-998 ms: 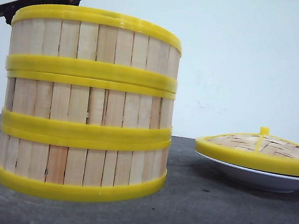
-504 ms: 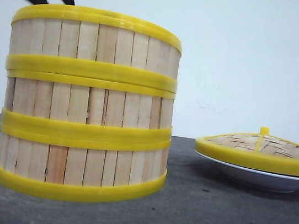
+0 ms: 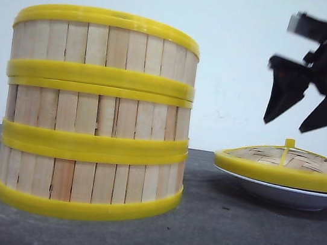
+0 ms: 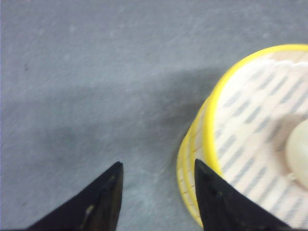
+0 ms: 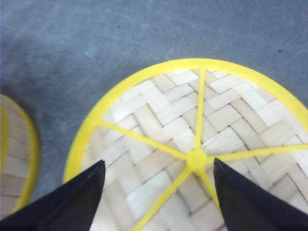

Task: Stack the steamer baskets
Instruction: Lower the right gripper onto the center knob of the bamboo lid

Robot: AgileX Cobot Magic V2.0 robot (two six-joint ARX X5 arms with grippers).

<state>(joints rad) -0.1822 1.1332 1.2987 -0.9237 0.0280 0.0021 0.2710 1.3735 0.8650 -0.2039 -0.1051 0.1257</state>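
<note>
the three steamer baskets (image 3: 96, 113) are sitting stacked at 9 o'clock while the open, empty right hand (image 3: 310, 119) is hanging over the lid (image 3: 284, 162) at 3 o'clock, and the left hand (image 4: 156, 192) is open too.

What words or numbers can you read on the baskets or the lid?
None. No view shows any writing.
The baskets show only plain wooden slats and yellow rims.
The lid shows only woven strips and yellow spokes.
The plate is plain white.
The grippers, left and right, are plain black.
</note>
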